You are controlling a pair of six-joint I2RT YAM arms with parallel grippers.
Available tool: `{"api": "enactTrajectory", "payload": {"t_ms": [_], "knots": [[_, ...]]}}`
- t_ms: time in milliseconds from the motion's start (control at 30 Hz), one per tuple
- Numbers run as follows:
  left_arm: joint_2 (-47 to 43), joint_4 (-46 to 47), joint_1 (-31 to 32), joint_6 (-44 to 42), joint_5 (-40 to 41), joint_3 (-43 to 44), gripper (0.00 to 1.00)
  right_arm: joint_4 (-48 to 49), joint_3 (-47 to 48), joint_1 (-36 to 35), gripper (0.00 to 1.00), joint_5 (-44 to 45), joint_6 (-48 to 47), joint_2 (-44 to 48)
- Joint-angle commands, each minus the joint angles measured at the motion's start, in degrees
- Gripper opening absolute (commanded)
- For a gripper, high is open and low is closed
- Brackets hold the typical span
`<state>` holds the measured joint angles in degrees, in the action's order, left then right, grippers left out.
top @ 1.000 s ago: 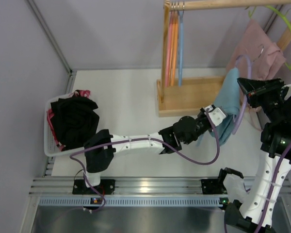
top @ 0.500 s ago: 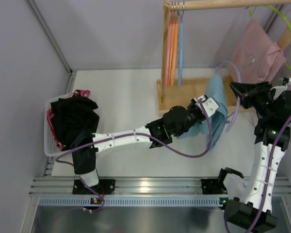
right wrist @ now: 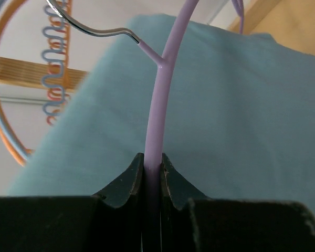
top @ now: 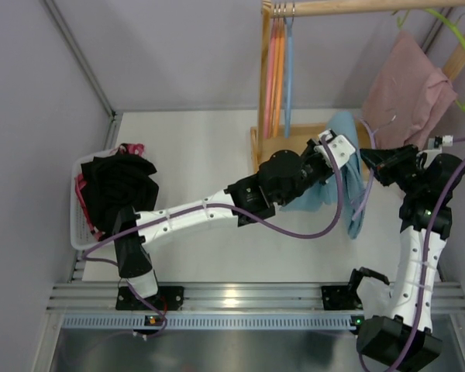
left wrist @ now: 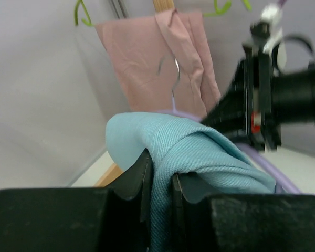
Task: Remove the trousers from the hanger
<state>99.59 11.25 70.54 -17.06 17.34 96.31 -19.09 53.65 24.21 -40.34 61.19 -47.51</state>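
The left gripper (left wrist: 160, 176) was clamped on a fold of the teal trousers (left wrist: 199, 152) and the right gripper (right wrist: 153, 165) pinched the lilac hanger (right wrist: 165, 94), with the trousers right of centre in the top view, their length running down the frame.

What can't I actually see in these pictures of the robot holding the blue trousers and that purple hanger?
Right wrist view: the trousers hide the lower bar of the hanger.
Top view: the left arm covers the trousers' middle, so how much hangs on the hanger is hidden.
Left wrist view: the right end effector is blurred.
Top view: black clothing hides the bottom of the basket.
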Motion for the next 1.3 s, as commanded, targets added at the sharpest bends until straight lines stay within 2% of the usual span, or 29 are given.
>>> {"api": "enactTrajectory", "payload": {"t_ms": [0,267,433,500,633,700,733,933,1033,1167,1267], "knots": [[-4.8,17.1,-0.1,0.5,-1.2,11.4,0.0,-1.2,-3.5,1.2,0.0,2.8,-10.6,1.1],[-3.4,15.1,-0.1,1.0,-1.5,19.5,0.0,-3.0,-9.1,1.3,0.0,4.7,-16.5,1.1],[-6.5,11.9,-0.1,3.1,-2.2,18.9,0.0,-1.6,-9.6,1.3,0.0,4.2,-16.7,0.7],[-8.6,10.3,-0.1,5.1,-3.4,15.0,0.0,-1.6,-8.7,1.3,0.0,4.2,-17.1,0.5],[-19.0,10.0,-0.1,9.1,-12.7,2.0,0.0,-1.6,-7.5,1.3,0.0,4.5,-17.4,0.0],[-21.6,7.9,-0.1,11.4,-13.6,-2.3,0.0,-1.7,-7.1,1.3,0.0,4.7,-17.6,-0.2],[-23.4,4.2,-0.1,12.0,-13.3,-2.7,0.0,-1.7,-7.0,1.3,0.0,4.7,-17.5,-0.5],[-31.1,-2.4,-0.2,13.6,-9.5,-8.5,0.0,-1.6,-5.6,1.3,0.0,4.0,-17.7,-1.4],[-34.9,-6.6,-0.2,11.4,-6.5,-11.1,0.0,-1.9,-4.3,1.3,0.0,3.7,-18.5,-2.4],[-42.6,-11.0,-0.2,5.7,-2.3,-19.7,0.0,-2.4,-2.2,1.3,0.0,2.5,-20.0,-4.1],[-47.5,-16.5,-0.7,7.6,0.3,-22.2,0.0,-2.0,-1.9,1.3,0.0,2.4,-20.5,-4.8]]}}
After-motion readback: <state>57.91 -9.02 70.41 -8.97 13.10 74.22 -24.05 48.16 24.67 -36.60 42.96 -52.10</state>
